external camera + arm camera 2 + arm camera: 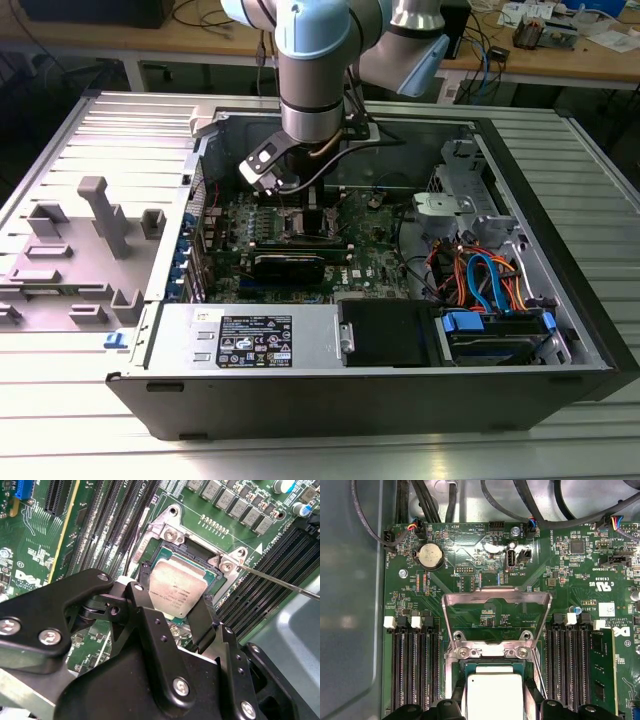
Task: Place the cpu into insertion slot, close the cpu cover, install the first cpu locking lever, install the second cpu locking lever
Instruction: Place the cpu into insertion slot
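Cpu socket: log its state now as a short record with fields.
cpu: silvery top up, held at two opposite edges, over the slot
gripper: shut on cpu
slot: dark rim showing beside the cpu
cover: open, tilted back off the slot
lever: thin rod, unlatched, angling away from the slot
cpu seated: cannot tell

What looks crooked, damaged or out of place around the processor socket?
Nothing stands out. The cpu cover is flipped open, and the gripper holds the cpu between its jaws over the insertion slot, edges roughly square to it. No damage shows.
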Motion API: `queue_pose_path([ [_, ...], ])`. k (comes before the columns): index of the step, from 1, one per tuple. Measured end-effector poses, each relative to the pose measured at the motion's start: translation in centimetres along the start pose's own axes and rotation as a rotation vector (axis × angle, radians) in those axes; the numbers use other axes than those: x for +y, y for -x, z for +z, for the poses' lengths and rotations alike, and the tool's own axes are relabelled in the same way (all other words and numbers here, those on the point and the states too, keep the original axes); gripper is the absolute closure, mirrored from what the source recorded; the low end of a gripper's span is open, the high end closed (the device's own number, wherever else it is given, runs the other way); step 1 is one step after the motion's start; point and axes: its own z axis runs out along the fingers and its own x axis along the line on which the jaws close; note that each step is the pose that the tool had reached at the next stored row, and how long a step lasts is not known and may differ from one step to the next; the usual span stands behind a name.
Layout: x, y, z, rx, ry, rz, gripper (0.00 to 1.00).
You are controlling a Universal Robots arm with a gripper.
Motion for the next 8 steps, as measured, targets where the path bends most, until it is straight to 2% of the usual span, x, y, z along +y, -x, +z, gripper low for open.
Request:
queue_pose_path([
  [8, -0.13, 0.0, -0.1, 0.0, -0.0002, 0.0, 0.45],
])
